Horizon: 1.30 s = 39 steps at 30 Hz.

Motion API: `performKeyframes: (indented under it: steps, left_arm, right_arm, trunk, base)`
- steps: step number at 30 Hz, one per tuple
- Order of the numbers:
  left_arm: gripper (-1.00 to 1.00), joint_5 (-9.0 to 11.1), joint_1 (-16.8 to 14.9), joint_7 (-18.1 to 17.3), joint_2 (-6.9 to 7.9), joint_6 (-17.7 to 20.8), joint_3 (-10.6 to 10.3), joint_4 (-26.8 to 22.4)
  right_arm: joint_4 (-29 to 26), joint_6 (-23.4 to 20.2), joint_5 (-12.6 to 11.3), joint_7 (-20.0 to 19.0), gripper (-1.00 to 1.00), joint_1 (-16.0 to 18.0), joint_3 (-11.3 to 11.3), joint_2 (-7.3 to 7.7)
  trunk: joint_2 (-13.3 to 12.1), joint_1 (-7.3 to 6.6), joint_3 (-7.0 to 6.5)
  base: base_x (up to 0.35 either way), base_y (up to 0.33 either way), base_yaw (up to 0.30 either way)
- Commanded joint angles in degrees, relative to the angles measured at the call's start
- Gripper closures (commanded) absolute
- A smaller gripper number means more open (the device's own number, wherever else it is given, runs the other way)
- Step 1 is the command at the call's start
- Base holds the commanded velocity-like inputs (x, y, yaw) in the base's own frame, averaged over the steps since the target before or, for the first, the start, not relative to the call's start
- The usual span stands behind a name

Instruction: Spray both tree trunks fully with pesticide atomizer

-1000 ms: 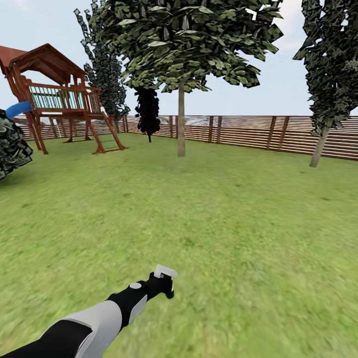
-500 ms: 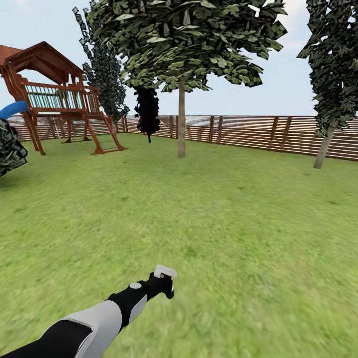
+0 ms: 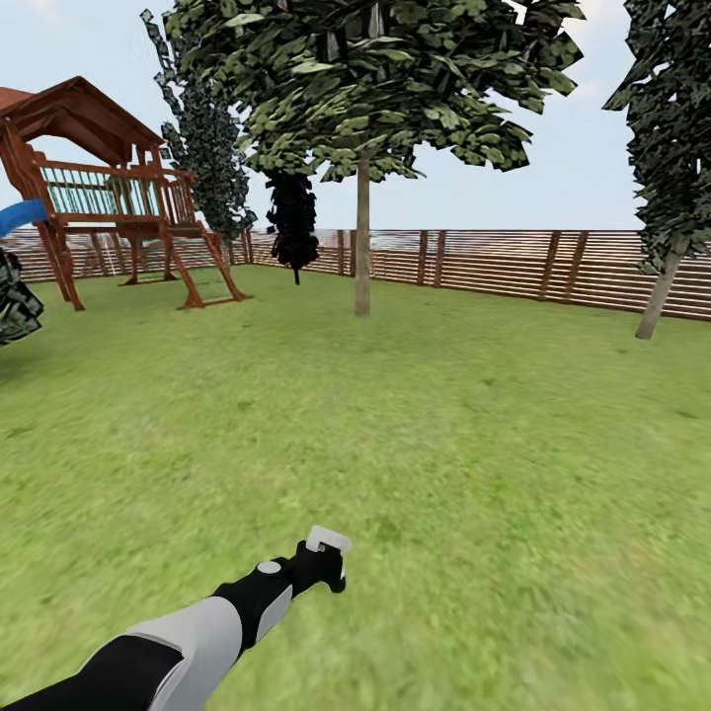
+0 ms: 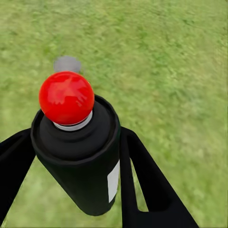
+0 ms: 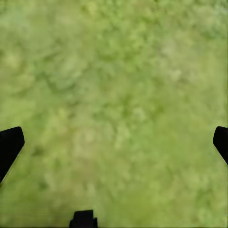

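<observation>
Pesticide atomizer (image 4: 78, 156) pinched between left gripper (image 4: 76, 190) jaws (red dot facing camera), above lawn (image 3: 444, 444). Right gripper (image 5: 114, 142) jaws spread wide over grass. Tree trunk (image 3: 362, 237) far ahead.

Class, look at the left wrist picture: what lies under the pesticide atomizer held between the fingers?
Green lawn lies below the pesticide atomizer; the patch directly beneath its body is covered.
</observation>
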<state>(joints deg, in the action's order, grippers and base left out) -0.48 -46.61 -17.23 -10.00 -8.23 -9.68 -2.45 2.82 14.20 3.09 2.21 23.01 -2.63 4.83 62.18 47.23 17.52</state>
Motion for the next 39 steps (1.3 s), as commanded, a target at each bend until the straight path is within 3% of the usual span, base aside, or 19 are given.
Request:
performKeyframes:
  steps: [1, 39]
  left_arm:
    - [1.0, 0.0, -0.1, 0.0, 0.0, -0.3, -0.3, 0.1]
    - [1.0, 0.0, -0.1, 0.0, 0.0, -0.3, -0.2, 0.1]
  right_arm:
    - [0.3, 0.4, 0.3, 0.2, -1.0, 0.1, -0.3, 0.01]
    - [0.3, 0.4, 0.3, 0.2, -1.0, 0.1, -0.3, 0.01]
  trunk:
    - [0.0, 0.08, 0.07]
    - [0.0, 0.08, 0.07]
  base:
    - [0.7, 0.008, 0.0]
    - [0.7, 0.007, 0.0]
